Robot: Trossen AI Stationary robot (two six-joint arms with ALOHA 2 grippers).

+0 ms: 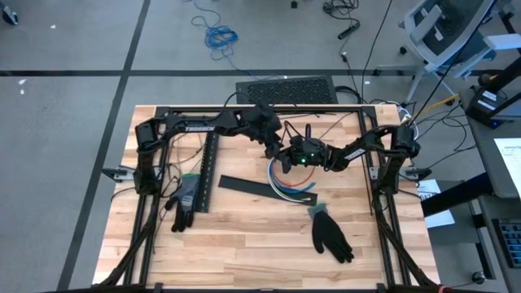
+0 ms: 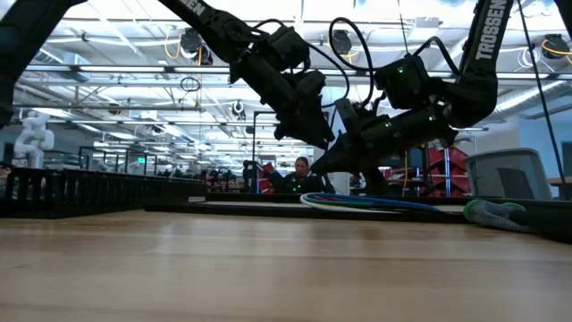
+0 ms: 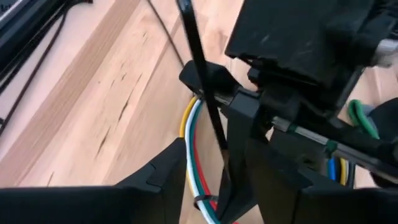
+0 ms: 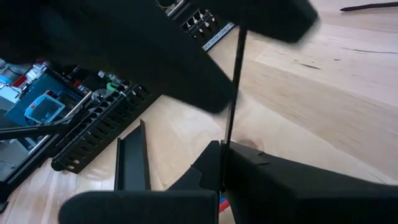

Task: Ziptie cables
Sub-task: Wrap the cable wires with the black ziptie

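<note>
The cables (image 1: 285,185), a loop of white, yellow, red, green and blue wires, lie on the wooden table (image 1: 244,244) at its middle; they also show in the left wrist view (image 3: 194,134) and low view (image 2: 375,202). My right gripper (image 4: 222,149) is just above them, shut on a thin black ziptie (image 3: 199,56). My left gripper (image 3: 205,168) has come in from the far left, slanting down. It is open, with a finger on either side of the ziptie's strand, well above the wires. I cannot tell whether it touches the strand. My right gripper pinches the ziptie's strand (image 4: 226,138) between its two fingertips. The fingers come nearly level from the table's right. The free strand (image 4: 235,81) rises straight out of the fingertips, clear of the table. The fingers hide whether the ziptie goes round the wires.
A black slotted strip (image 1: 207,171) and a flat black strip (image 1: 256,188) lie left of the cables. One glove (image 1: 186,199) lies at the left, another (image 1: 330,232) in front of the cables. A black frame (image 1: 244,110) rims the table.
</note>
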